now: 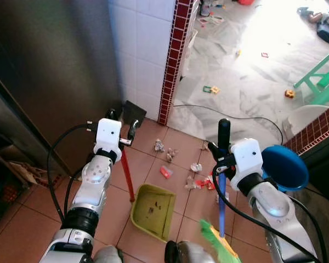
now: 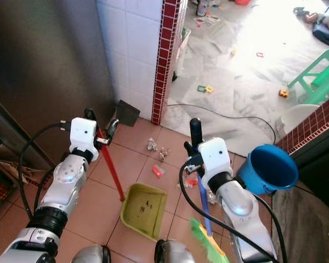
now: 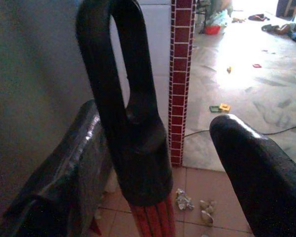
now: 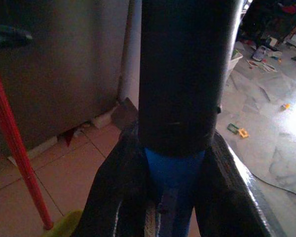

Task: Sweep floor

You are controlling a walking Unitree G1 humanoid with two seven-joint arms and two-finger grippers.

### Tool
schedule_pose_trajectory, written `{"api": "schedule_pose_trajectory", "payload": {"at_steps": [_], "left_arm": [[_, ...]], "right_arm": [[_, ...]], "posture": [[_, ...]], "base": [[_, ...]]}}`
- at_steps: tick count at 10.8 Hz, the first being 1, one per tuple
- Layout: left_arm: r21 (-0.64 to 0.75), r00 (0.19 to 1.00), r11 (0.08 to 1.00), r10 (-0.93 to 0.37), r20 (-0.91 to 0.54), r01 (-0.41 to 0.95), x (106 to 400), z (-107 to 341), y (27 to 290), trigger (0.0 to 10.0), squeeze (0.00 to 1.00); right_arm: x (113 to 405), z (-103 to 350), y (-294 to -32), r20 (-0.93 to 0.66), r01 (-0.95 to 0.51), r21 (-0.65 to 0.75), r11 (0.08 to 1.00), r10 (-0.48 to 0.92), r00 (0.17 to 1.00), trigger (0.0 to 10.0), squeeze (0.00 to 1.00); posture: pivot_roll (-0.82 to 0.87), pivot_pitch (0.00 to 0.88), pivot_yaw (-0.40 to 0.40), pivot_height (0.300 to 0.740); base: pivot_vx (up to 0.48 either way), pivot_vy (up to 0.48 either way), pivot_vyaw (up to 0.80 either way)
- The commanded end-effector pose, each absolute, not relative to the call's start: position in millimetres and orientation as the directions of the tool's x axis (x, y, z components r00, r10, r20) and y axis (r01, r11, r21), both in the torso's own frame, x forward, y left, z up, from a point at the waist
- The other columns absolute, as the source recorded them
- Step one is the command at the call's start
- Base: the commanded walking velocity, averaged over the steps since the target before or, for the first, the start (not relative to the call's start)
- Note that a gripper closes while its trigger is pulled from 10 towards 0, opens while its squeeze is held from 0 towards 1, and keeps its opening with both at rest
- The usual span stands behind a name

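A yellow-green dustpan point(image 1: 152, 211) rests on the terracotta tiles, and its red handle point(image 1: 127, 175) rises to a black loop grip point(image 3: 133, 123). My left gripper point(image 1: 123, 121) is open around that grip: one finger point(image 3: 64, 173) touches it and the other finger point(image 3: 256, 173) stands off with a gap. My right gripper point(image 1: 223, 163) is shut on the blue broom handle point(image 1: 221, 208) just below its black top point(image 1: 223, 131). The green bristles point(image 1: 219, 241) lie near my feet. Crumpled paper point(image 1: 159, 145) and red scraps point(image 1: 165, 172) lie beyond the pan.
A steel cabinet point(image 1: 49, 66) stands on the left, joined by a white-tiled wall with a red tile column point(image 1: 172, 60). A blue bucket point(image 1: 285, 167) sits close to my right arm by a low brick wall point(image 1: 318, 131). A black cable point(image 1: 230, 112), toys and a green stool point(image 1: 321, 76) lie farther off.
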State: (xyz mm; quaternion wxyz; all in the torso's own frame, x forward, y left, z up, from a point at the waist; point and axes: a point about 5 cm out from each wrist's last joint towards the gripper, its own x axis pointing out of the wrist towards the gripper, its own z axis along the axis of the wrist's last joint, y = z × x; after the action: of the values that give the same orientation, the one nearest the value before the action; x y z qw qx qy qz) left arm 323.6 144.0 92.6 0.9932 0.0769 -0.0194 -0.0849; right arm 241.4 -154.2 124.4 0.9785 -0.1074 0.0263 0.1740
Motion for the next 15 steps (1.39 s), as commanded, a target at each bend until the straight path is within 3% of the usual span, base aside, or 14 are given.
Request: {"api": "schedule_pose_trajectory", "payload": {"at_steps": [1, 2, 3, 4, 5, 8, 15], "left_arm": [[0.158, 0.983, 0.971, -0.185, 0.017, 0.18, 322, 92, 141, 10.0, 0.0], [0.152, 0.982, 0.971, -0.189, 0.009, 0.185, 321, 92, 140, 10.0, 0.0], [0.145, 0.981, 0.971, -0.193, 0.01, 0.19, 320, 93, 139, 4.5, 0.0], [0.146, 0.981, 0.971, -0.194, 0.007, 0.191, 318, 94, 139, 8.5, 0.0], [0.145, 0.981, 0.971, -0.192, 0.006, 0.189, 315, 94, 139, 10.0, 0.0], [0.14, 0.983, 0.973, -0.184, -0.011, 0.184, 303, 90, 141, 10.0, 0.0], [0.156, 0.983, 0.97, -0.186, -0.006, 0.184, 310, 95, 142, 10.0, 0.0]], "right_arm": [[243, 128, -154, -0.071, -0.35, -0.218, 0.911, 0.343, 0.937, 10.0, 0.0], [243, 128, -155, -0.07, -0.351, -0.22, 0.91, 0.344, 0.936, 10.0, 0.0], [244, 127, -155, -0.07, -0.352, -0.222, 0.909, 0.345, 0.936, 10.0, 0.0], [244, 127, -154, -0.07, -0.354, -0.224, 0.908, 0.347, 0.935, 10.0, 0.0], [244, 127, -154, -0.071, -0.355, -0.224, 0.908, 0.348, 0.935, 10.0, 0.0], [245, 125, -153, -0.074, -0.361, -0.225, 0.905, 0.354, 0.932, 10.0, 0.0], [244, 123, -154, -0.077, -0.362, -0.23, 0.904, 0.354, 0.932, 10.0, 0.0]], "posture": [[-0.14, 0.08, -0.106, 0.74], [-0.14, 0.078, -0.105, 0.74], [-0.14, 0.078, -0.106, 0.74], [-0.14, 0.076, -0.106, 0.74], [-0.14, 0.075, -0.106, 0.74], [-0.13, 0.075, -0.111, 0.74], [-0.13, 0.074, -0.111, 0.74]], "base": [[0.0, 0.0, 0.0], [0.0, 0.0, 0.0], [0.0, 0.0, 0.0], [0.0, 0.0, 0.0], [0.0, 0.0, 0.0], [0.0, 0.0, 0.0], [0.0, 0.0, 0.0]]}}
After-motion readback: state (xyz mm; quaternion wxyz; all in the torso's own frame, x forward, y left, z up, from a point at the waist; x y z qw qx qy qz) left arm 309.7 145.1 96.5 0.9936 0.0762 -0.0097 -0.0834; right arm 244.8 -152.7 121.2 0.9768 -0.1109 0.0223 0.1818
